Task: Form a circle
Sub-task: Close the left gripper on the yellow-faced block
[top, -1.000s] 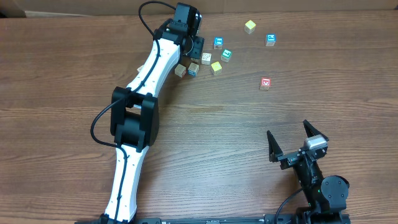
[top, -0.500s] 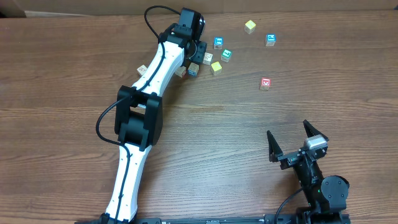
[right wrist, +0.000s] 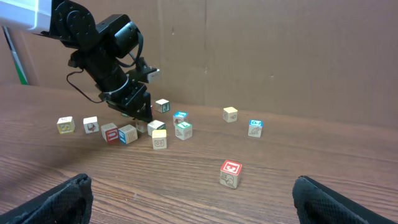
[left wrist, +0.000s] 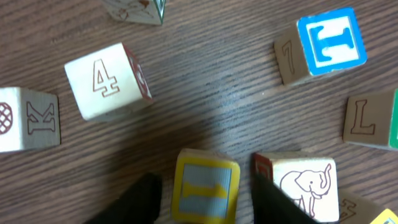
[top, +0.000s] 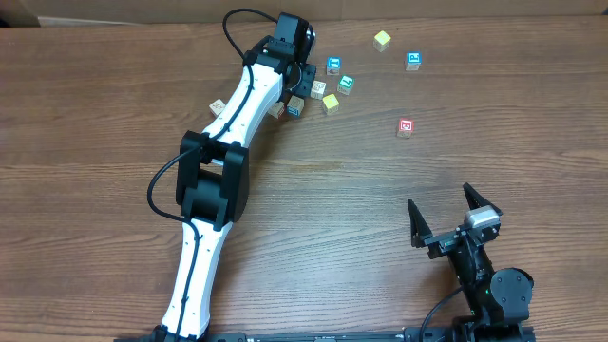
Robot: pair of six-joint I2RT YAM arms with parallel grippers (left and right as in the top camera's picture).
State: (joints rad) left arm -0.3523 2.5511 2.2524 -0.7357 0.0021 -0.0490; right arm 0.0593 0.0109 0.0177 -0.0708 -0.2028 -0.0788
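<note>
Brown wood-grain table (top: 380,190) runs back to a plain cardboard wall. At upper centre of the overhead view, the circle (top: 344,85) is so far a tight huddle of little cubes, with a plain yellow cube (top: 330,103) at its lower edge. A red-faced cube (top: 406,127) lies loose to the right, well apart.

The left gripper (left wrist: 205,180) hangs at the huddle's left side. Its jaws are apart and straddle a yellow-framed cube (left wrist: 205,194) at the bottom of the wrist view, and a sliver of table shows on one side, so the cube is not clamped. An elephant cube (left wrist: 305,183) sits just beside the finger at the frame's right. The right gripper (top: 446,220) rests spread wide at lower right, holding nothing.

These blocks look light, rigid and smooth-faced, likely to skid or twist when nudged. They are best taken squarely on two opposite flat sides, minding that close neighbour.
</note>
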